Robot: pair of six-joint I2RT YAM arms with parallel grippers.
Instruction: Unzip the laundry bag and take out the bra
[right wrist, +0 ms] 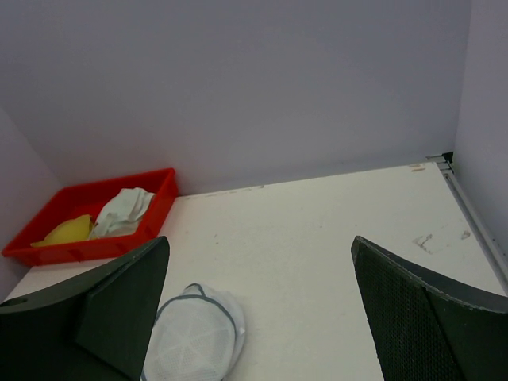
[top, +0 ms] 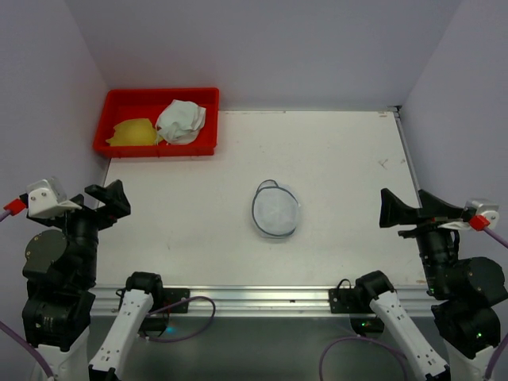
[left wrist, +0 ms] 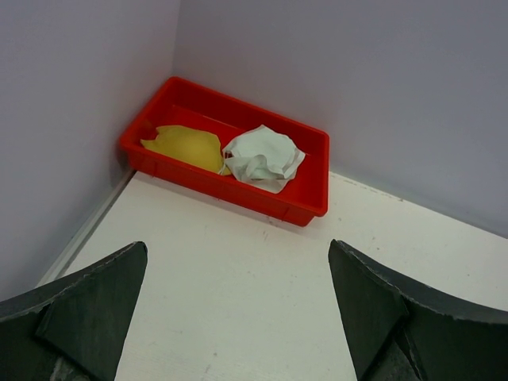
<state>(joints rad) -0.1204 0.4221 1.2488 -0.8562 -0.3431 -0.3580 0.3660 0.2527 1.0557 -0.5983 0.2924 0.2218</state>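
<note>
Left end effector (left wrist: 238,248) released, raised | right end effector (right wrist: 260,241) released, raised | laundry bag (top: 276,210) between

Fine white mesh cloth on the laundry bag (top: 276,210), semi-sheer and matt, with a darker woven zipper band (top: 254,208) round its rim. Over to the red tray (top: 155,150): smooth moulded plastic with a slight gloss. Inside it sits a crumpled white cloth (top: 181,121), soft and matt, and a yellow piece (top: 133,132), matt too, material hard to call. The worktop (top: 341,159) is flat matt white, lightly scuffed towards the right edge. Along its near edge runs a brushed metal rail (top: 262,295) with a dull sheen. Both the left hand (left wrist: 238,262) and the right hand (right wrist: 260,270) are matt black plastic, the right one's fingers (right wrist: 421,317) finely stippled.
</note>
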